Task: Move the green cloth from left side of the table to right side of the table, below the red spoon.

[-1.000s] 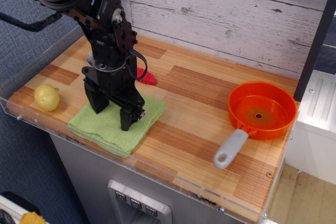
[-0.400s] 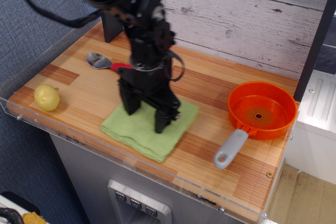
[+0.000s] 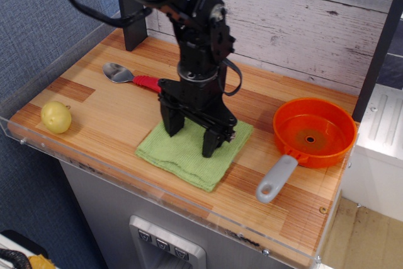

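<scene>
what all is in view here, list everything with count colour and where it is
green cloth: 1, light lime green, front middle of the table, under the gripper
red spoon: 1, silver bowl with red handle, back left of the table, handle end hidden behind the arm
orange pan: 1, orange bowl with grey handle, right side of the table, handle pointing to the front
yellow fruit: 1, pale yellow, front left corner of the table
table: 1, light and darker brown wood strips with clear edging
black post: 1, black, back left of the table
gripper: 1, black, fingers spread and pointing down onto the green cloth
</scene>
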